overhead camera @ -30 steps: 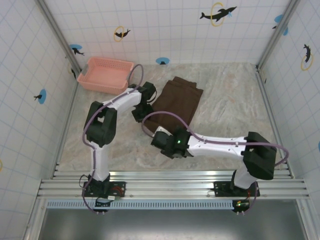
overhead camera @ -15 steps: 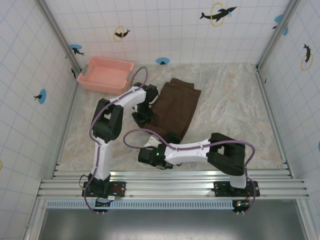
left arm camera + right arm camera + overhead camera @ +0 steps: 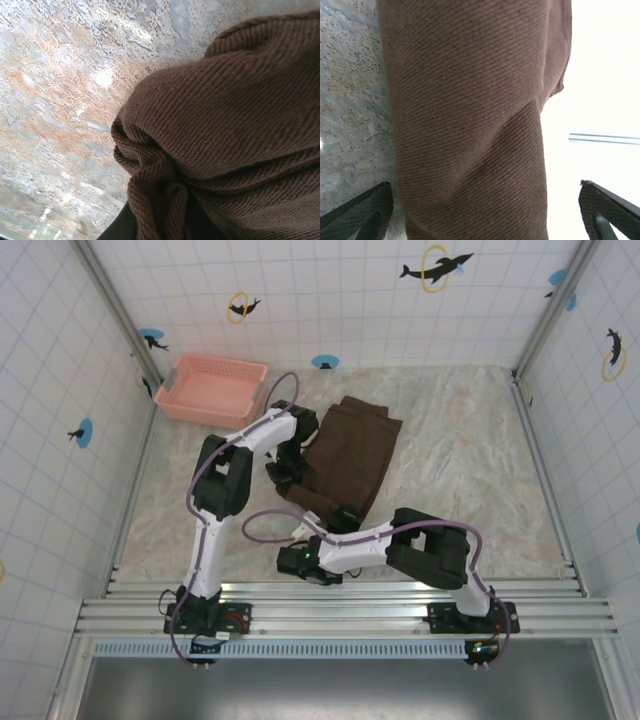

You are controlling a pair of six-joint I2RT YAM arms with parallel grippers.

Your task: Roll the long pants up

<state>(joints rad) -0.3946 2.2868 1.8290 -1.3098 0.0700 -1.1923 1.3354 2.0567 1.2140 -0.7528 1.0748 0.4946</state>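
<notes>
Brown twill, the long pants (image 3: 470, 125) run up between the fingers (image 3: 367, 215) of the right gripper (image 3: 485, 185). The fingers stand wide apart, one on each side of the folded cloth, and clamp nothing. From above, this gripper (image 3: 343, 518) sits at the near end of the pants (image 3: 350, 450), with its arm doubled back low just beyond the metal rail (image 3: 340, 605).

The garment lies on the marbled table (image 3: 460, 460) near the middle, folded lengthwise into a narrow strip that slants away and slightly right. Its near end is bunched up.

A little farther along, at the strip's left edge, the left gripper (image 3: 288, 473) meets the cloth. In its wrist view, puckered folds gather down into the narrow gap of the left gripper (image 3: 157, 227), which is pinched on a ridge of the pants (image 3: 225, 125).

Well beyond, in the far left corner, a pink slatted basket (image 3: 215, 388) stands apart from the cloth, against the white tiled walls (image 3: 330, 300).
</notes>
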